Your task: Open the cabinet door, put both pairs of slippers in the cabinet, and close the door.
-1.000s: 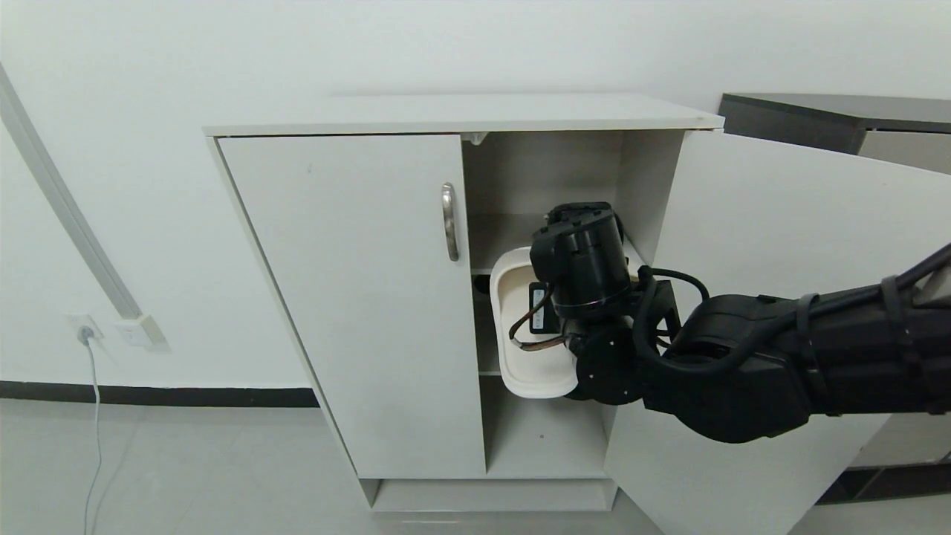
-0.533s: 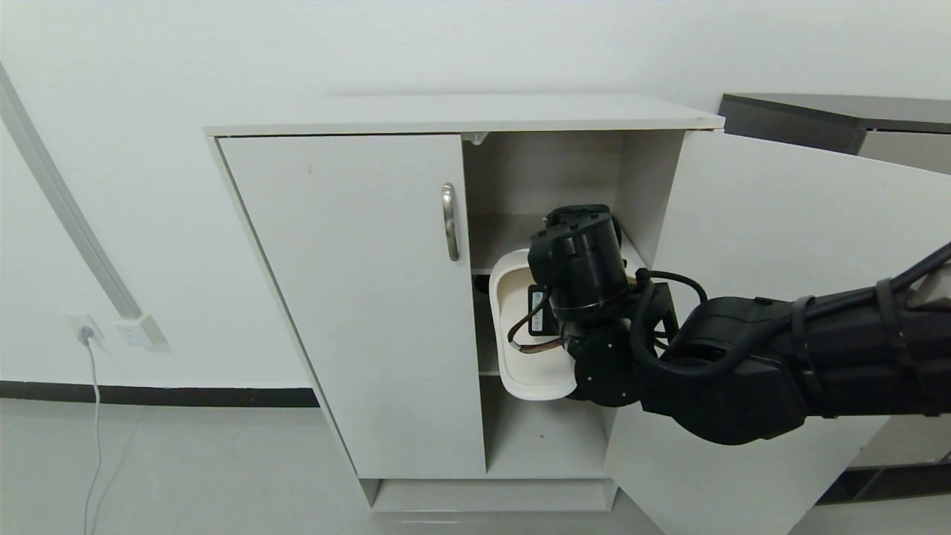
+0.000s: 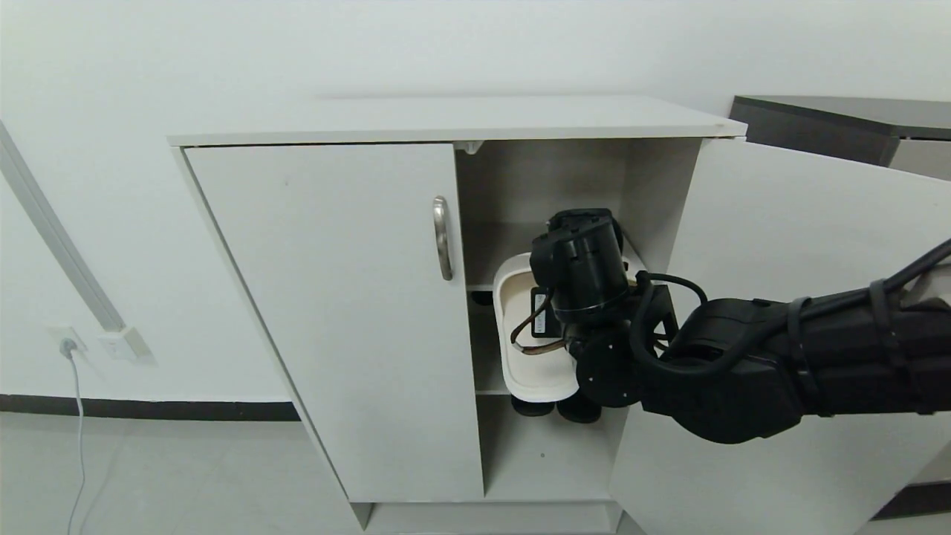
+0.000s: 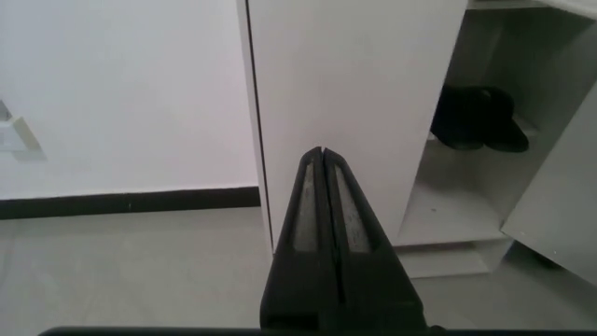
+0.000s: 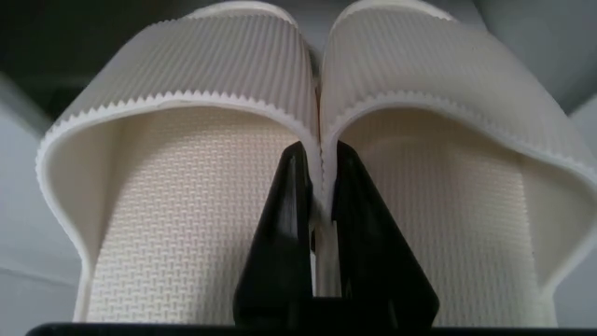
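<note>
Right claw (image 5: pixel 320 163) is pinching the white slippers (image 3: pixel 539 375) by their two inner edges, side by side, and they're hanging at the cabinet (image 3: pixel 446 119) opening around the middle level. The black pair (image 4: pixel 480 117) is already on the middle level, sticking out over the front edge.

My worry is the grip: it's a thin bite on soft foam. If a toe clips the shelf (image 3: pixel 481 287) on the way in, one slipper could peel out and drop, or both could twist in the pinch. The left slipper also looks really close to the shut left door (image 3: pixel 334 297), so any drift left could snag it. The forearm is right beside the open right door (image 3: pixel 780 223), and a bump there could swing it.

Left claw (image 4: pixel 322 154) is pressed together, low and near, out in front of the left door.
</note>
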You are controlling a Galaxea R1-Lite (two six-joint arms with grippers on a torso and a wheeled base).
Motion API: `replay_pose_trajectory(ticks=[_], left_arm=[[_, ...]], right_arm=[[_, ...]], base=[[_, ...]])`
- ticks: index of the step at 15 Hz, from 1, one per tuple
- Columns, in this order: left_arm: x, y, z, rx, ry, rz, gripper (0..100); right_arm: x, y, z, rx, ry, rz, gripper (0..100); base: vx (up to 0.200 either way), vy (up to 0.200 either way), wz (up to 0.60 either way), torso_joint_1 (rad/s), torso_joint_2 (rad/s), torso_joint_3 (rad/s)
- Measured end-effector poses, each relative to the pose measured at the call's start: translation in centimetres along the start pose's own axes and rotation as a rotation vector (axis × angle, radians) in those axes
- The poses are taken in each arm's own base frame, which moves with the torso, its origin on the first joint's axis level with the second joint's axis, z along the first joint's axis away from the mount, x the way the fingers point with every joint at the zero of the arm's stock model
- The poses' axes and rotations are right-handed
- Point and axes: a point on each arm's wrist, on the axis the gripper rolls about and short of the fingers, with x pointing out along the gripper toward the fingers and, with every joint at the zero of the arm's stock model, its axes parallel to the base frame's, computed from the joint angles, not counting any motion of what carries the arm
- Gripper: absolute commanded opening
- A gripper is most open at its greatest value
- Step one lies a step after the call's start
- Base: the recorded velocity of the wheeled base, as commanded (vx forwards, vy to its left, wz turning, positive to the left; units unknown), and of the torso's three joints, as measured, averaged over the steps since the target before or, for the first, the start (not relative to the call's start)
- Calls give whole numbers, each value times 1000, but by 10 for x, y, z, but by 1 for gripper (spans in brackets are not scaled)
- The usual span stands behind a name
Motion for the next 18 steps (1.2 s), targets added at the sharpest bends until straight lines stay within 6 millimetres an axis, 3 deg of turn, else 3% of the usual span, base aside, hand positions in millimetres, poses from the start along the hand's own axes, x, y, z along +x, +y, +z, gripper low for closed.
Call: replay_pose_trajectory(ticks=[5,12,18], left_arm=[[0,0,0,0,0,0,0],[0,0,0,0,0,2,0],[0,0,0,1,0,2,0]], right_arm=[[0,-1,-5,-8,9,-2,0],[0,-3,-5,-5,10,5,0],[15,-4,-5,5,19,12,0]], base=[[200,0,0,4,1,1],[0,0,0,0,0,0],[0,0,0,0,0,0]])
